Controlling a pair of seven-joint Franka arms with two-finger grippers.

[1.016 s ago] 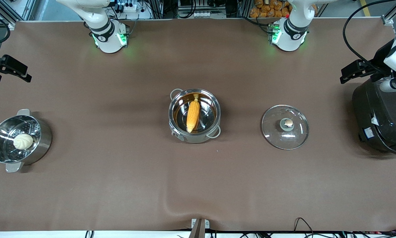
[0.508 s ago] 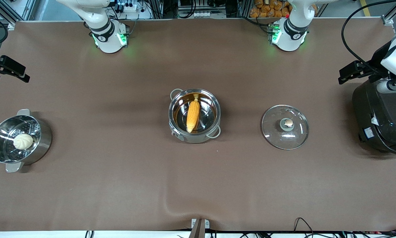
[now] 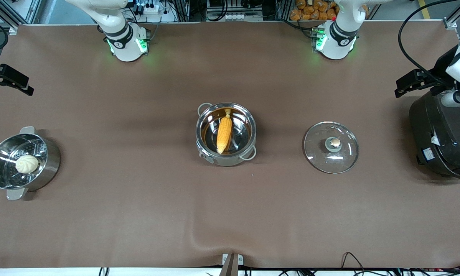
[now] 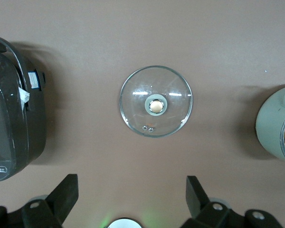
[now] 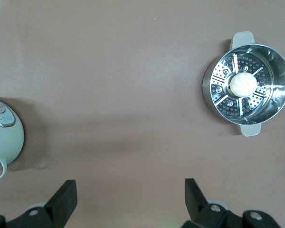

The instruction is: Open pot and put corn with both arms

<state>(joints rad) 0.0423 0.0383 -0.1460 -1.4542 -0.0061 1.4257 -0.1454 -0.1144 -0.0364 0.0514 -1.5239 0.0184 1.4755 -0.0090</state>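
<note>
**Corn in the pot, lid off**

I see the corn (image 3: 224, 134) lying in the open pot (image 3: 226, 133) mid-frame, the lid (image 3: 331, 147) flat on the table toward the left arm's end. My left gripper (image 4: 132, 195) hangs over it, jaws wide, empty. My right gripper (image 5: 130, 195), equally wide and empty, waits near the steamer (image 5: 247, 90).

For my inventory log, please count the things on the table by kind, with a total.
Steel pots: 2, the pot and the steamer pot
Glass lids: 1, the lid
Black cookers: 1, the cooker
Food items: 2, the corn and the bun
Total: 6
</note>
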